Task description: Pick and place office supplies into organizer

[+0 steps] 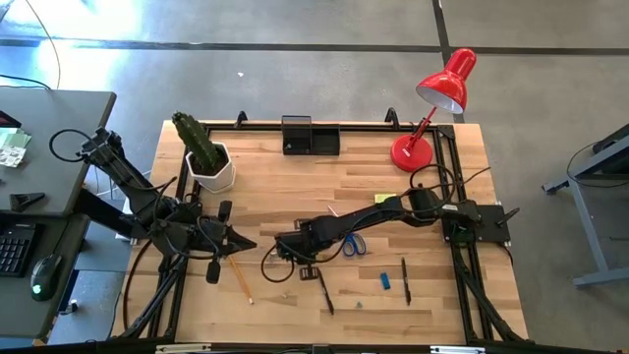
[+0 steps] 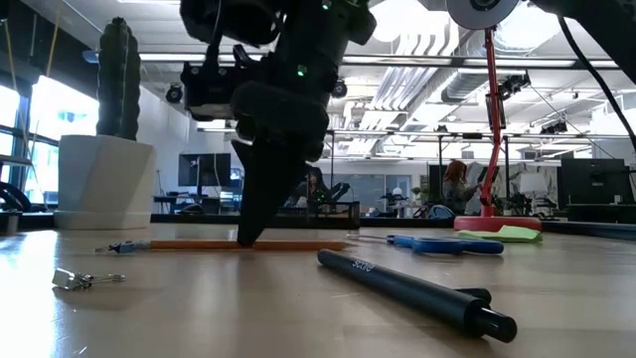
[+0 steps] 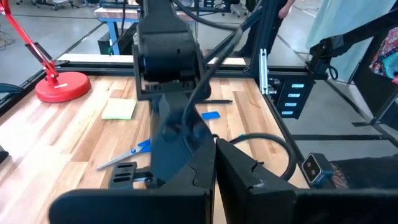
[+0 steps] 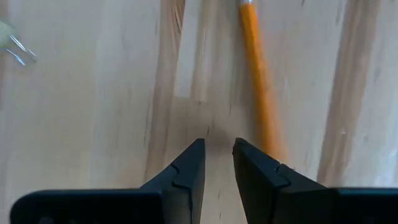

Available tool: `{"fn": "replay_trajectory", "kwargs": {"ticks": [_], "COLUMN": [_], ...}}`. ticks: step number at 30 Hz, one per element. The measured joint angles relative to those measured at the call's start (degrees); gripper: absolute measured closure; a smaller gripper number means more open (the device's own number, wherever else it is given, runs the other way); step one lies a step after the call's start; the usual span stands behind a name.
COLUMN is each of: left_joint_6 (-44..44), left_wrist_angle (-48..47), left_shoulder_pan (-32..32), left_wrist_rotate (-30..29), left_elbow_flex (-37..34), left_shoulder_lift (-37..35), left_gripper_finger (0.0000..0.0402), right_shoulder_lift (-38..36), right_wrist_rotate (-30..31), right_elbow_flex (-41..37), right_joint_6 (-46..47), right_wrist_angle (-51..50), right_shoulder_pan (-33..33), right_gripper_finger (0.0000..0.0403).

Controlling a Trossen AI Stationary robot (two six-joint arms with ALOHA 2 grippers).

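right gripper (image 4: 217, 155): fingers (image 4: 186, 171) narrowly apart, nothing between them, tips down at the desk (image 1: 295, 182) surface, near the middle of the front half
pencil (image 4: 258, 81): flat on the wood, just beside the right fingers, outside the gap
left gripper (image 3: 214, 177): fingers pressed together, empty, near the desk's left edge
binder clip (image 2: 84, 280): loose, close to the front edge
black pen (image 2: 417, 293): flat, toward the front edge
scissors (image 1: 352, 243): blue handles, mid-desk beside the right arm
sticky-note pad (image 3: 119, 109): toward the right rear, near the red lamp (image 1: 432, 103)
organizer (image 1: 310, 136): at the middle of the back edge
cactus pot (image 1: 208, 162): back left corner
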Motion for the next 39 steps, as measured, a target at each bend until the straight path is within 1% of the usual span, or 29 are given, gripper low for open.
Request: {"fn": "replay_trajectory", "kwargs": {"ticks": [3, 7, 11, 13, 16, 17, 19, 23, 27, 32, 39], "left_joint_6": [0.0, 0.0, 0.0, 0.0, 0.0, 0.0, 0.0, 0.0, 0.5, 0.7, 0.7], "left_wrist_angle": [0.0, 0.0, 0.0, 0.0, 0.0, 0.0, 0.0, 0.0, -0.4, -0.5, -0.5], "left_shoulder_pan": [0.0, 0.0, 0.0, 0.0, 0.0, 0.0, 0.0, 0.0, 0.0, 0.0, 0.0], "left_wrist_rotate": [-0.1, -0.1, -0.1, -0.1, -0.8, -0.8, -0.8, -0.8, -0.7, -0.7, -0.7], "left_elbow_flex": [0.0, 0.0, 0.0, 0.0, 0.0, 0.0, 0.0, 0.0, 0.0, 0.0, 0.0], "left_shoulder_lift": [0.0, 0.0, 0.0, 0.0, 0.0, 0.0, 0.0, 0.0, 0.0, 0.0, 0.0], "left_gripper_finger": [0.0399, 0.0399, 0.0399, 0.0399, 0.0399, 0.0399, 0.0399, 0.0399, 0.0399, 0.0399, 0.0399], "right_shoulder_lift": [-0.1, -0.3, -0.7, -0.8, -1.2, -1.4, -1.2, -0.2, 0.3, 0.5, 1.2], "right_wrist_rotate": [-0.2, -0.4, 0.2, 3.4, 7.5, 7.4, 4.9, 3.7, -0.4, -3.5, -2.9], "right_elbow_flex": [-1.1, -1.8, -1.7, -0.7, 2.1, 2.5, 2.6, 2.3, 2.4, 0.3, -0.9], "right_joint_6": [0.0, 0.0, -2.0, -5.0, -10.4, -11.8, -13.5, -15.8, -17.1, -16.9, -15.1], "right_wrist_angle": [0.6, 0.5, 0.4, -0.5, 2.9, 4.6, 7.1, 7.4, 8.1, 10.2, 9.4], "right_shoulder_pan": [-0.4, -0.8, -0.8, -0.8, -1.3, -1.9, -3.7, -6.9, -8.1, -8.7, -8.1], "right_gripper_finger": [0.0333, 0.0352, 0.037, 0.0374, 0.037, 0.0367, 0.0356, 0.033, 0.0313, 0.0309, 0.0309]}}
